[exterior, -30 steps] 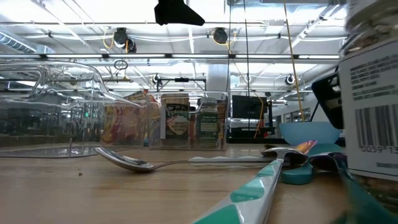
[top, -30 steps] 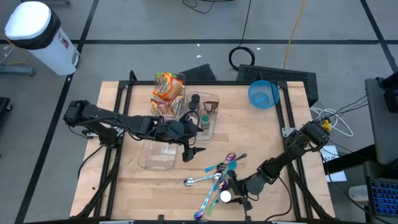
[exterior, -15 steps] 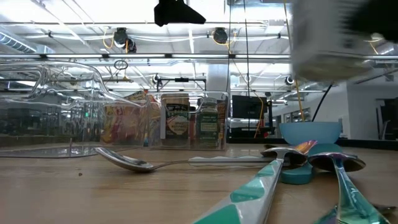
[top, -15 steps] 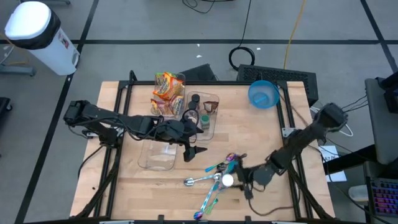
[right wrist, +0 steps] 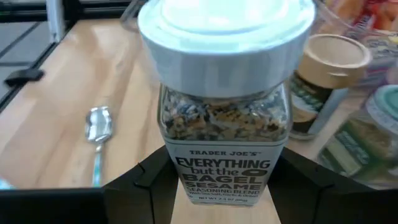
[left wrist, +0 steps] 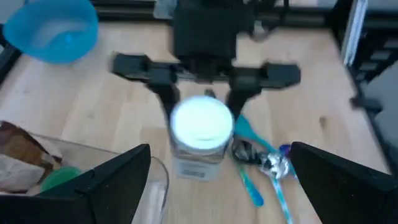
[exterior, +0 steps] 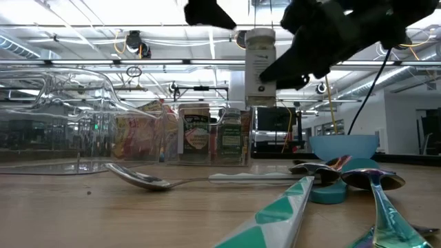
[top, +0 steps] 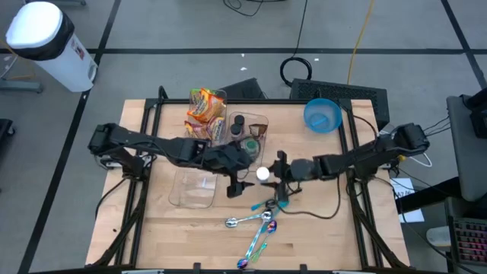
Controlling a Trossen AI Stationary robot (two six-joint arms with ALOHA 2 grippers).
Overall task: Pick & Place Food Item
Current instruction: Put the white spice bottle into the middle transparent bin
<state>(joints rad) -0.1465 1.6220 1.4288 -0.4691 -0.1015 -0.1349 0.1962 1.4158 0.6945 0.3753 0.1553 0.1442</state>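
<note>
A glass seasoning jar (right wrist: 224, 130) with a white lid (top: 263, 173) hangs upright above the middle of the table. My right gripper (top: 272, 174), reaching in from the table's right side, is shut on it. In the low view the jar (exterior: 260, 65) is high above the tabletop. My left gripper (top: 239, 185) comes from the table's left side and stands wide open just left of the jar, touching nothing. In the left wrist view the jar (left wrist: 200, 127) shows between and beyond its two fingers. My right gripper pinches the jar's lower body (right wrist: 186, 186) between its two fingers (right wrist: 140, 190), one on each side of the label. The fingers come nearly level from the table's right side. The jar is lifted clear of the table, upright, lid up.
A clear bin (top: 259, 125) with spice jars stands just beyond the grippers, and snack packets (top: 204, 114) lie to its left. A clear container (top: 190, 190) lies under my left arm. Spoons (top: 262, 217) lie on the near side. A blue bowl (top: 323, 114) sits at the far right.
My right gripper has lifted the jar off the table near its near edge. It has carried it up and toward the far edge, in front of my left gripper. The jar has stayed upright. My left gripper has barely moved.
</note>
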